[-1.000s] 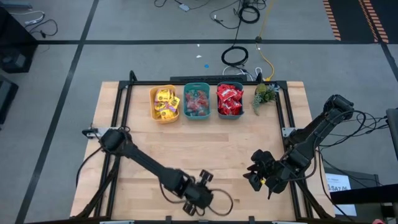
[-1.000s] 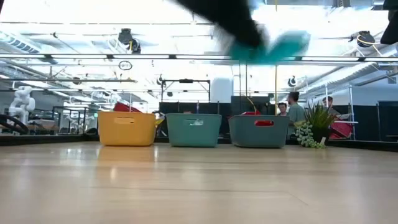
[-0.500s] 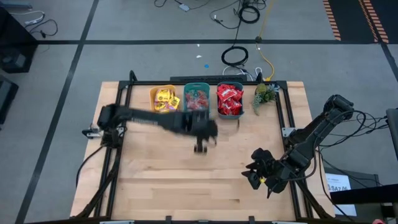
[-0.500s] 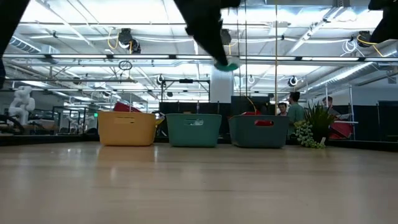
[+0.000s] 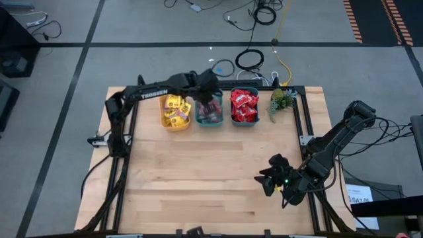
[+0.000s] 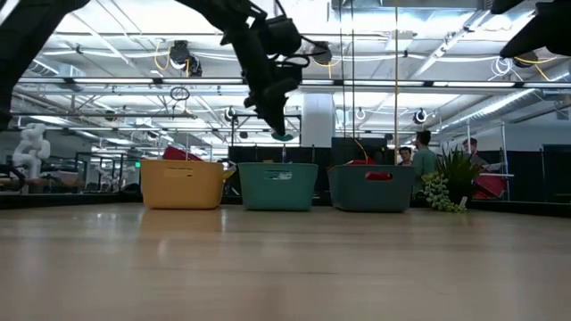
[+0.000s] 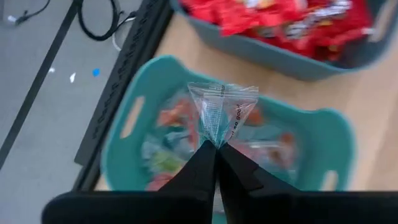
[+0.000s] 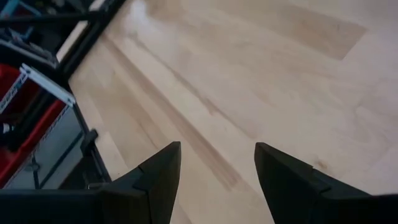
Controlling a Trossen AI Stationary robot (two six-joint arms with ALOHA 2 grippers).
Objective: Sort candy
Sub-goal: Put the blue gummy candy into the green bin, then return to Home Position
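Candy [image 7: 222,113], a clear-wrapped piece, sits pinched by its twisted end in your left gripper [image 7: 216,147], hanging directly above the teal bin [image 7: 127,118] so a release drops it among like pieces. A second ago that arm was down at the table's near edge. Your right gripper [image 8: 217,163] waits open over bare wood, empty
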